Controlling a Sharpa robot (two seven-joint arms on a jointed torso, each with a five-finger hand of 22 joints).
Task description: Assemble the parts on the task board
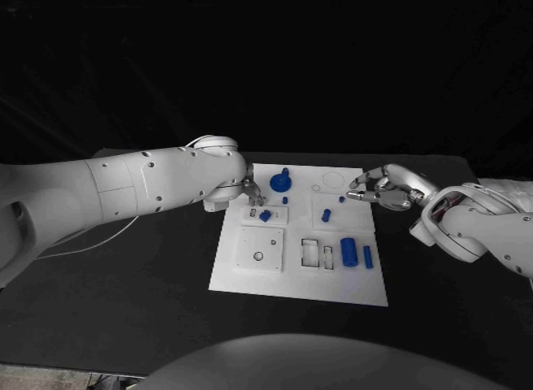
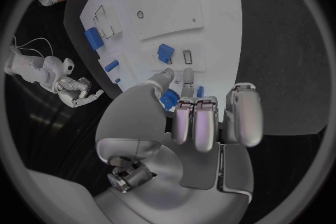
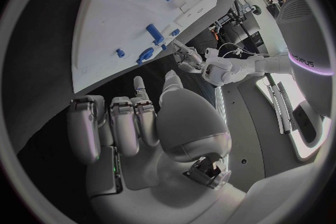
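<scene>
Task board (image 1: 300,284) lay mid-frame on the black table (image 1: 126,309), blue parts (image 1: 350,253) across its upper and right areas | left hand (image 1: 250,192) over upper-left corner, fingers (image 2: 183,79) slightly apart, apparently empty | right hand (image 1: 382,188) at upper-right edge, fingers (image 3: 139,85) curled, holding nothing visible | risk: left fingers could nudge the round blue part (image 1: 281,180) | left wrist view showed a small part (image 2: 165,52) near a slot.

The near half of the task board (image 1: 300,284) lay unobstructed; both hands, left hand (image 1: 250,193) and right hand (image 1: 378,188), crowded its far corners.

White board (image 1: 245,276) — blue parts (image 1: 350,252)
</scene>
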